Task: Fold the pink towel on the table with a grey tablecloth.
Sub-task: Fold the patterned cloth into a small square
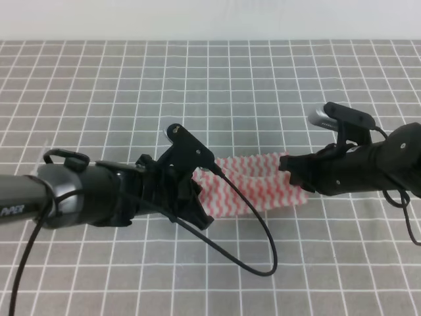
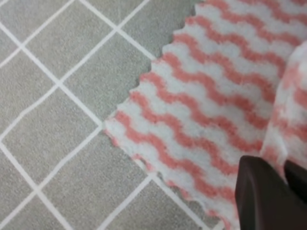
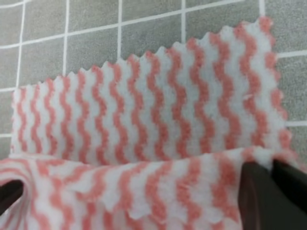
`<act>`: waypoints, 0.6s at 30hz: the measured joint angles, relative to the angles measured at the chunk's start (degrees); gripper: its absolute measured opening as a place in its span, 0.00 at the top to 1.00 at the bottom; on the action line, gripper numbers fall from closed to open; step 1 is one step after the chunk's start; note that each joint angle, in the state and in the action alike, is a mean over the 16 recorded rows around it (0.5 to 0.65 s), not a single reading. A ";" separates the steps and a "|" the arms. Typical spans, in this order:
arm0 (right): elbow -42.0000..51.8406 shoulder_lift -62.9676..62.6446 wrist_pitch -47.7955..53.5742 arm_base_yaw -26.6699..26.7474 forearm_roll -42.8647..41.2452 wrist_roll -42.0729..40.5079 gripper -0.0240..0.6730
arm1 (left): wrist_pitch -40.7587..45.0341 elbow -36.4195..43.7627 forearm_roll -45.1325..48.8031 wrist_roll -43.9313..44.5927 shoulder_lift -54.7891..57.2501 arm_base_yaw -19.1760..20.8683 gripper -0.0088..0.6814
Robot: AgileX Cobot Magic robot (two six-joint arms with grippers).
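The pink towel [image 1: 253, 187] lies on the table with a grey tablecloth [image 1: 210, 85], between my two arms. My left gripper [image 1: 202, 205] is at the towel's left end and my right gripper [image 1: 287, 166] at its right end. In the left wrist view the dark fingers [image 2: 259, 196] pinch a raised strip of the pink towel [image 2: 201, 110]. In the right wrist view my right gripper [image 3: 272, 166] is shut on a lifted edge of the pink towel [image 3: 153, 105], which curls over the flat part. That near edge hangs between both grippers, just above the cloth.
A black cable [image 1: 263, 253] loops from the left arm over the tablecloth in front of the towel. The grey grid cloth [image 2: 57, 96] stretches on all sides, and a white wall strip [image 1: 210, 20] runs along the far edge.
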 joint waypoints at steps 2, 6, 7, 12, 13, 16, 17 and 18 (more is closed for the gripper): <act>-0.50 0.40 0.33 -0.01 0.02 -0.17 0.99 | -0.27 -0.30 0.00 -0.03 0.30 0.01 0.99; -1.64 1.31 1.01 0.00 0.07 -0.46 0.99 | -0.78 -0.86 0.00 -0.11 0.77 0.04 0.99; -1.96 1.57 1.20 0.00 0.07 -0.53 0.99 | -0.91 -1.00 0.00 -0.14 0.91 0.06 0.99; -3.22 2.84 1.94 0.01 0.11 -0.72 0.99 | -1.46 -1.53 0.00 -0.24 1.56 0.19 0.99; -3.37 3.05 2.00 0.00 0.12 -0.71 0.99 | -1.52 -1.64 0.00 -0.26 1.67 0.21 0.99; -3.71 3.45 2.22 -0.15 0.12 -0.73 0.99 | -1.58 -2.02 0.00 -0.31 2.02 0.29 0.99; -3.82 3.55 2.33 -0.22 0.12 -0.74 0.99 | -1.60 -2.17 0.00 -0.32 2.14 0.32 0.99; -3.93 3.61 2.46 -0.32 0.13 -0.74 0.99 | -1.60 -2.34 0.00 -0.34 2.25 0.35 0.99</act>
